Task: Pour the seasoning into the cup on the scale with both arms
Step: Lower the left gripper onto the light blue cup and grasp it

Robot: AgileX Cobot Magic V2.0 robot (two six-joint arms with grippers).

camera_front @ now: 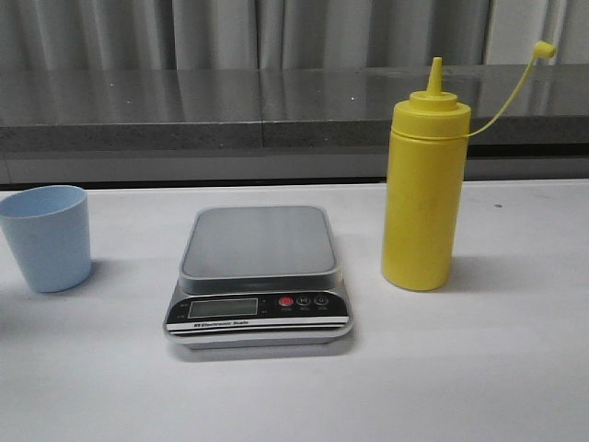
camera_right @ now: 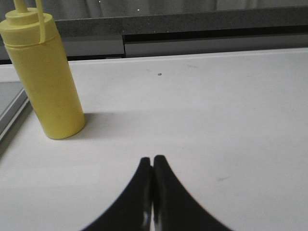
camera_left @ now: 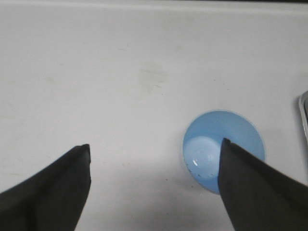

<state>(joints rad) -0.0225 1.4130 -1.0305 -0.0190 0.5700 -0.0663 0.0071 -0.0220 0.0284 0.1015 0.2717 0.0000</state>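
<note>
The yellow squeeze bottle (camera_front: 421, 193) stands upright on the white table, right of the scale (camera_front: 259, 276), its cap hanging on a thin tether (camera_front: 515, 92). The pale blue cup (camera_front: 46, 237) stands upright at the far left, empty. The scale's platform is bare. My left gripper (camera_left: 155, 149) is open above the table, seen from overhead; one fingertip (camera_left: 240, 173) overlaps the cup (camera_left: 216, 139) in view. My right gripper (camera_right: 153, 160) is shut and empty, low over the table, with the bottle (camera_right: 45, 79) ahead and off to one side. Neither arm shows in the front view.
A dark grey stone ledge (camera_front: 276, 110) runs along the back of the table, with curtains behind it. An edge of the scale shows in the left wrist view (camera_left: 303, 115) and in the right wrist view (camera_right: 9, 110).
</note>
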